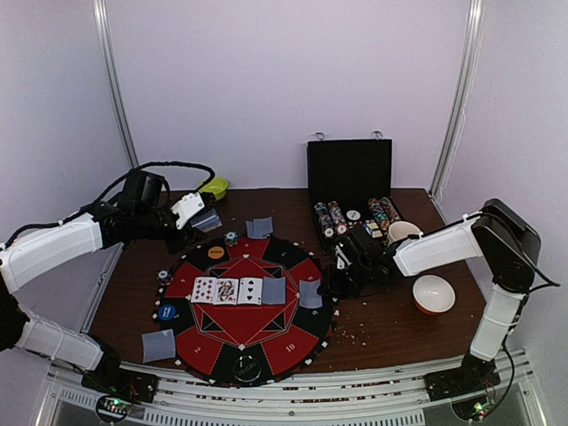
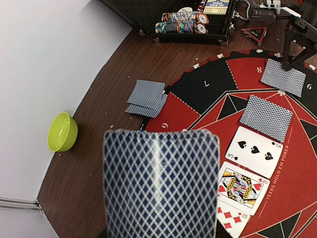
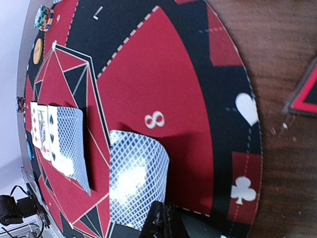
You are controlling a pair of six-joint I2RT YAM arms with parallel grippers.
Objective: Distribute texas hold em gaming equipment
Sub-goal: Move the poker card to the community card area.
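at poker mat point(image 1: 206, 346) edge: risk of dragging face-down card point(image 3: 136, 183) with shut right gripper point(image 3: 161, 225), spilling deck point(image 2: 161, 183) clamped in half-open left gripper point(image 1: 200, 216).

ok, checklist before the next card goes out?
1. Deck held in left gripper: ok.
2. Right gripper shut, tips at the edge of the seat 8 card; pinching it or not: cannot tell.
3. Seat 8 has two cards: cannot tell, only one back shows.
4. Board row, three face-up cards plus one face-down card, flat on the mat: ok.
5. Grippers well apart: ok.
6. Chips racked in the open case: ok.
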